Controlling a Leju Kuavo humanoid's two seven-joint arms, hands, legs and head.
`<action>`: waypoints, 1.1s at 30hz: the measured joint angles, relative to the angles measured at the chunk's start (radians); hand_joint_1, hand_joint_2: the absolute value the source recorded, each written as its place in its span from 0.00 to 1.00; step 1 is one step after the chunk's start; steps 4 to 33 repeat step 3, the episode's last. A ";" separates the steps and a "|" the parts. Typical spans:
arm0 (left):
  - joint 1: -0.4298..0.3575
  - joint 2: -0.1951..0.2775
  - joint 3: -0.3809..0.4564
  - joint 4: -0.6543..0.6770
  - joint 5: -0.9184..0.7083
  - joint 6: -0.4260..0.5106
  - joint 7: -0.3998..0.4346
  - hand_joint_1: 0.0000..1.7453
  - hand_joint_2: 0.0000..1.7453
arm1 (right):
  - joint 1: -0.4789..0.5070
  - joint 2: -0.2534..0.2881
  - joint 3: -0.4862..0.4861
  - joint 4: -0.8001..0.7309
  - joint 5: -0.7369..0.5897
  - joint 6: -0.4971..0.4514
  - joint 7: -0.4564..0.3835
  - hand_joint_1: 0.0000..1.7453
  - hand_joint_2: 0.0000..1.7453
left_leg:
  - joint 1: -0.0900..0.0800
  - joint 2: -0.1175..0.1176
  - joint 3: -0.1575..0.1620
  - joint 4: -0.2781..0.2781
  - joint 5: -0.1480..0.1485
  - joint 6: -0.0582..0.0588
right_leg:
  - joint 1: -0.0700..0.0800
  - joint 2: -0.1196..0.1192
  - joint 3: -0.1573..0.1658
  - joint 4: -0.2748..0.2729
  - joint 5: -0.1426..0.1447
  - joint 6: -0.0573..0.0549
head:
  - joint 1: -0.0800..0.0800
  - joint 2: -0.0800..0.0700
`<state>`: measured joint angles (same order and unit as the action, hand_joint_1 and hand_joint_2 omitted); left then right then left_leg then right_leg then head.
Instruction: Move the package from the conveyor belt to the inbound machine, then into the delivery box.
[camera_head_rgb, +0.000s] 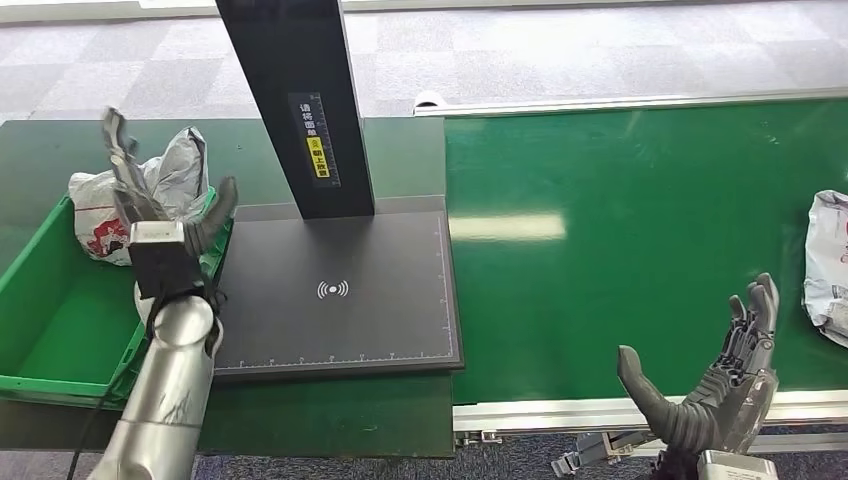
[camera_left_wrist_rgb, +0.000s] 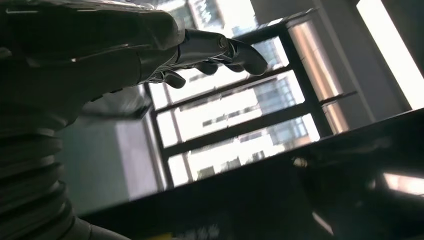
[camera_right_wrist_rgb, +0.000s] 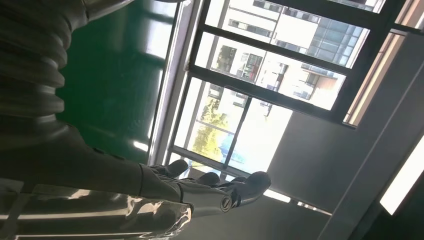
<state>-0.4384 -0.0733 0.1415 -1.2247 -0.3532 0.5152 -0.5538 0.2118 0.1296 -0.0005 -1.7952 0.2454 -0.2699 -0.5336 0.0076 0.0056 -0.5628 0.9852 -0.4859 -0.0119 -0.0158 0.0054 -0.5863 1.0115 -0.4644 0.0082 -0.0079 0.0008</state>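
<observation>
A grey-white package (camera_head_rgb: 92, 212) with red print lies at the far end of the green delivery box (camera_head_rgb: 60, 325) on the left. My left hand (camera_head_rgb: 165, 215) is raised over the box's right rim, just in front of that package, fingers spread and holding nothing; its dark fingers (camera_left_wrist_rgb: 220, 47) also show in the left wrist view. A second white package (camera_head_rgb: 828, 262) lies on the green conveyor belt (camera_head_rgb: 620, 200) at the far right edge. My right hand (camera_head_rgb: 725, 375) hovers open by the belt's front edge, left of that package and apart from it. The right wrist view shows this hand (camera_right_wrist_rgb: 190, 195) empty.
The inbound machine's black platform (camera_head_rgb: 335, 290) with a white scan mark sits between box and belt. Its black column (camera_head_rgb: 300, 100) rises behind. A silver rail (camera_head_rgb: 600, 410) runs along the belt's front edge. Grey carpet lies beyond the table.
</observation>
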 joint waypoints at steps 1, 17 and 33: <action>0.052 -0.006 -0.047 -0.028 0.087 -0.027 0.013 0.00 1.00 | 0.004 0.002 -0.005 -0.001 0.006 0.010 0.002 0.00 1.00 | 0.000 0.001 0.000 0.000 0.000 0.000 | 0.000 0.001 -0.001 0.000 0.000 0.000 | 0.000 0.000; 0.117 -0.014 -0.109 -0.059 0.185 -0.051 0.016 0.00 1.00 | 0.008 0.006 -0.013 -0.002 0.014 0.023 0.004 0.00 1.00 | 0.001 0.001 -0.001 0.000 0.000 0.000 | 0.000 0.002 -0.002 0.000 0.000 0.000 | 0.000 0.000; 0.117 -0.014 -0.109 -0.059 0.185 -0.051 0.016 0.00 1.00 | 0.008 0.006 -0.013 -0.002 0.014 0.023 0.004 0.00 1.00 | 0.001 0.001 -0.001 0.000 0.000 0.000 | 0.000 0.002 -0.002 0.000 0.000 0.000 | 0.000 0.000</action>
